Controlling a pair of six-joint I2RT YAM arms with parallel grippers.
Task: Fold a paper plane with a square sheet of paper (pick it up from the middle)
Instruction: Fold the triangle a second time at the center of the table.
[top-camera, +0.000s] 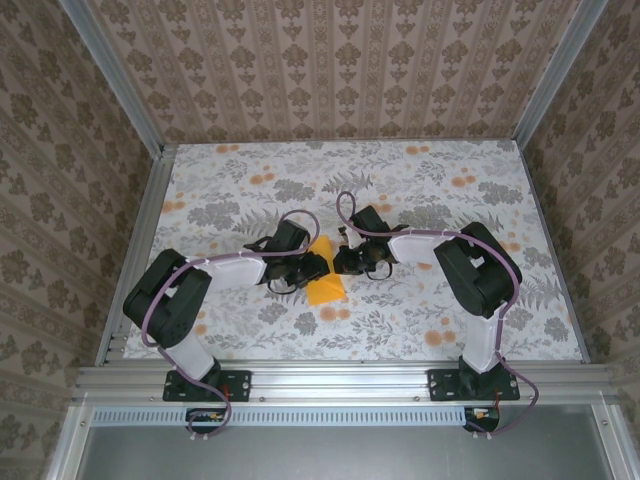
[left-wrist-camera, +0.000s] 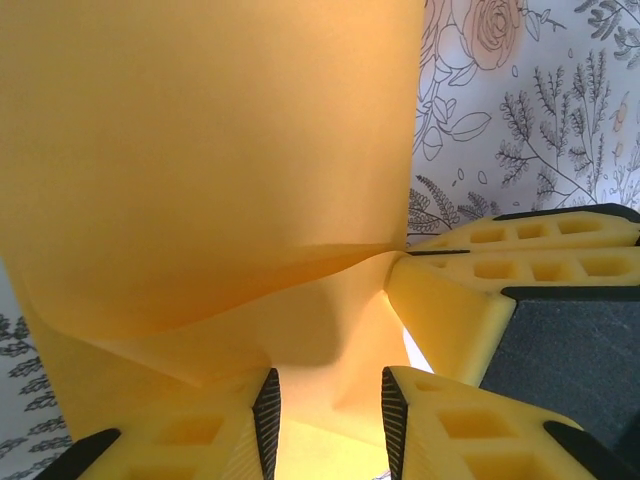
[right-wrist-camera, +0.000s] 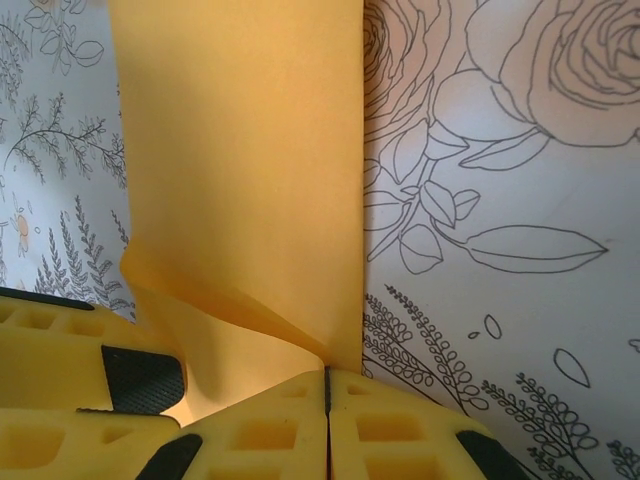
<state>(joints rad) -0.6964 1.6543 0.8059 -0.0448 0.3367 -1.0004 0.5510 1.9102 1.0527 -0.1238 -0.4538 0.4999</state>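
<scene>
As wrist views show, right end effector (right-wrist-camera: 327, 385) pinches sheet (right-wrist-camera: 240, 150); left end effector (left-wrist-camera: 330, 405) gapes.

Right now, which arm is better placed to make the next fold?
Probably the left. The right gripper is shut on the square sheet of paper, anchoring it; the left gripper stands open, free to regrip.

The sheet of paper (top-camera: 324, 284) is lying on the bench (top-camera: 420, 320), part of it lifting off the surface. The left end effector (top-camera: 312, 266) is sitting at the sheet's left edge, jaws standing apart. The right end effector (top-camera: 347, 262) is reaching in from the sheet's right and pinching its raised fold. The back wall (top-camera: 340, 70) is standing well behind the sheet.
</scene>
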